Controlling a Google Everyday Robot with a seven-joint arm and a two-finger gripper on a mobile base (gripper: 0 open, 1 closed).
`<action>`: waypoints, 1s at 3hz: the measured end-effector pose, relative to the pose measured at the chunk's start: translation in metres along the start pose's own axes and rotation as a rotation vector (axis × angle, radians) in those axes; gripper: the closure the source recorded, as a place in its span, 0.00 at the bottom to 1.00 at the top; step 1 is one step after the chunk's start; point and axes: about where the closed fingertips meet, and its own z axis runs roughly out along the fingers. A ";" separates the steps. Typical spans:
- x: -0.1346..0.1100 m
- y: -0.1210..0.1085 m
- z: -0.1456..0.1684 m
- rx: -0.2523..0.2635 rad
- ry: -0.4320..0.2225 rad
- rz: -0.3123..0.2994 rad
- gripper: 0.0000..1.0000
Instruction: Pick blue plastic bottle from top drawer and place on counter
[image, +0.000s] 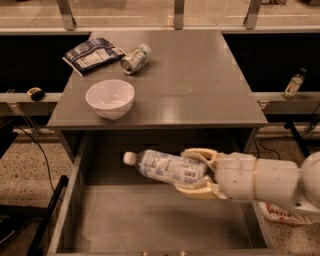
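The clear plastic bottle with white cap and pale blue-white label (165, 167) lies sideways at the centre of the frame, over the speckled floor of the open grey top drawer (150, 220), with its cap pointing left. The cream two-finger gripper (194, 171) reaches in from the lower right and clamps the bottle's base end. One of its fingers (200, 153) lies along the upper side and the other underneath. Above, the flat grey speckled counter (200, 85) carries a white bowl (110, 97), a tipped metal can (136, 58) and a dark snack bag (92, 52).

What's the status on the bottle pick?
Gripper over top drawer, jaws shut on blue plastic bottle, held sideways. Not yet on counter. Bowl, can, bag on counter's left side.
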 end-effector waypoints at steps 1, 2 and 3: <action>0.003 -0.012 -0.052 0.012 0.009 0.011 1.00; 0.005 -0.039 -0.086 0.013 0.008 0.055 1.00; 0.005 -0.091 -0.102 0.062 -0.036 0.147 1.00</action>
